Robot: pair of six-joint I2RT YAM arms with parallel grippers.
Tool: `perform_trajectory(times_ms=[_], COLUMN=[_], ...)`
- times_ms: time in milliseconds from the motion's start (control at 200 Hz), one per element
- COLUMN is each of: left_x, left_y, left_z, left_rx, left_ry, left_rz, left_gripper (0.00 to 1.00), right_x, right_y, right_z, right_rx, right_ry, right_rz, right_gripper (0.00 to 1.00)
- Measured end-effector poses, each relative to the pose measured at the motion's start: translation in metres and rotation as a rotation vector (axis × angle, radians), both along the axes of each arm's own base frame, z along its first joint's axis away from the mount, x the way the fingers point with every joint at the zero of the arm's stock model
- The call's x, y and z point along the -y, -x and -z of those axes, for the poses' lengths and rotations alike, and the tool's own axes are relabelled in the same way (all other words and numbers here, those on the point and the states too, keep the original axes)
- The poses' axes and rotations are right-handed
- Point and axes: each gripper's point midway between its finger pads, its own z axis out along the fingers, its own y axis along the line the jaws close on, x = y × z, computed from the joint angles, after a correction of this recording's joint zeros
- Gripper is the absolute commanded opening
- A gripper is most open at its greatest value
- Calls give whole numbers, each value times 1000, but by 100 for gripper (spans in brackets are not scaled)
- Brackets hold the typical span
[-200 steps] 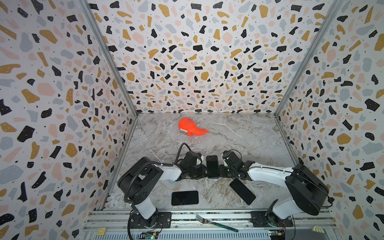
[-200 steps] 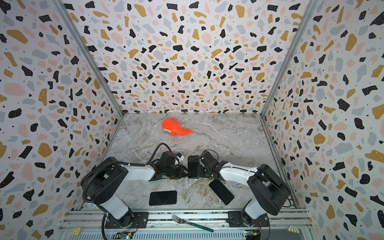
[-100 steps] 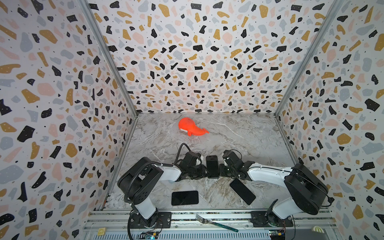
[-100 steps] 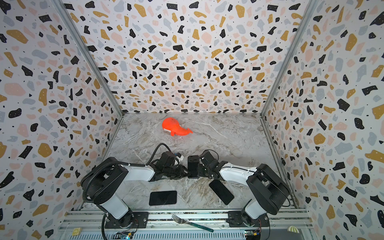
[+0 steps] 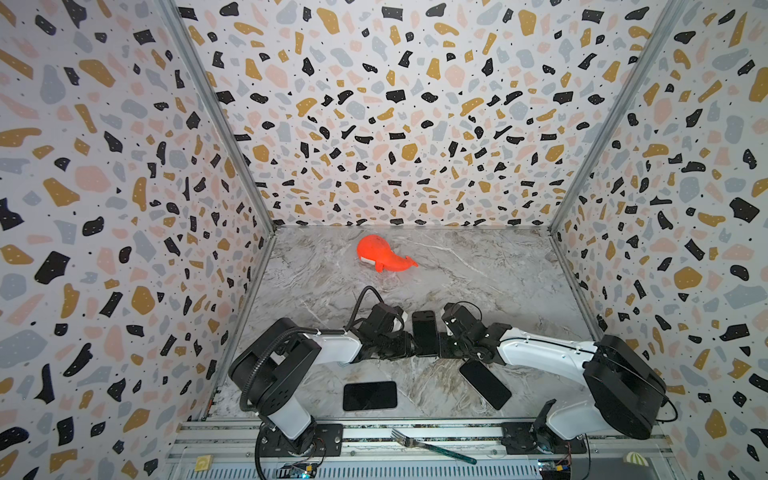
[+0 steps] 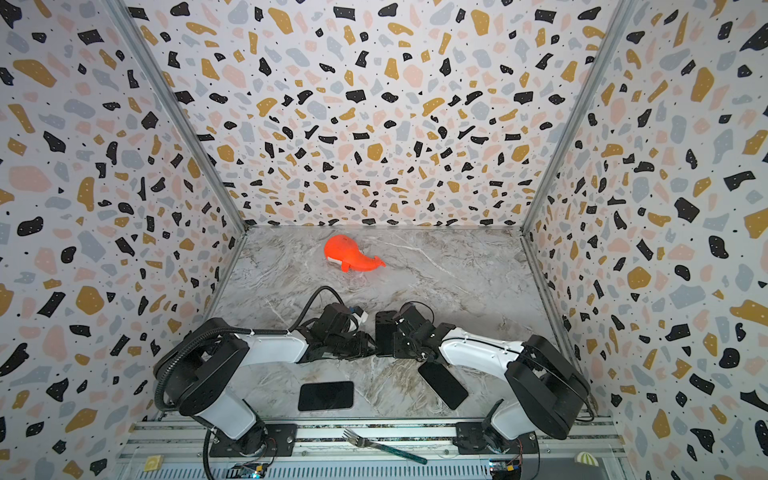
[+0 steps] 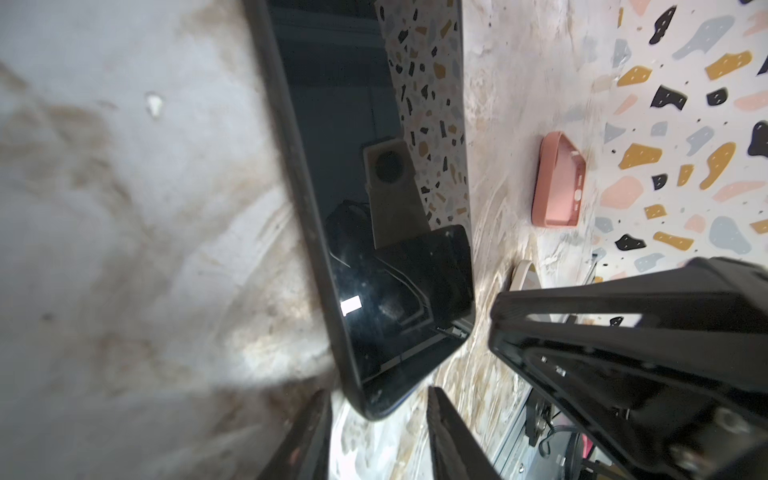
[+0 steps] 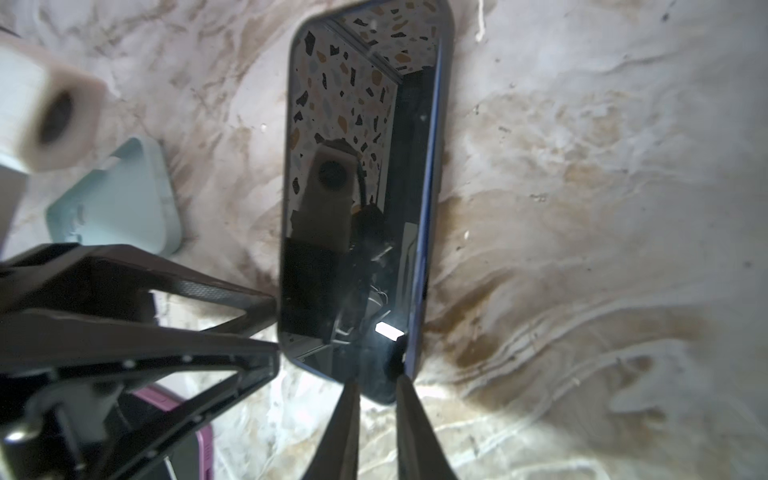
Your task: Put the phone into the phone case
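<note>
The phone [image 7: 374,208] has a glossy black glass face that reflects like a mirror. The pink case [image 7: 559,183] looks matt and rubbery. The tabletop [image 5: 478,282] is smooth, marble-patterned, with a faint sheen. The whale toy [image 5: 380,258] is smooth orange plastic. The fork [image 5: 432,449] has bright metal tines.

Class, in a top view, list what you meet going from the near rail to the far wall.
fork → black phone lying crosswise → dark phone farther back → orange whale toy. The angled phone is omitted because its depth overlaps the crosswise one.
</note>
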Motion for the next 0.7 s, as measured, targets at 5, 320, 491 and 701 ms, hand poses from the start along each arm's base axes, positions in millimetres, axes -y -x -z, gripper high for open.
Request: perform_trajectory(times_ms=[5,320,491,701], left_x=[0,-3,-2,1], left_y=[0,1,2,1], left_z=[0,-1,0,0], left_rx=[-1,14,6,3], left_ry=[0,-20,-16,-3], left_rz=[0,16,19,20], left_gripper=[46,48,47,46], right_x=[0,1,0,-3], right_y=[0,2,4,6], right_z=[-1,5,13,18], right_rx=[1,-16,-40,-57], right_ry=[-1,14,22,8], right_rz=[0,-2,-8,-19], right_gripper=[21,21,21,18])
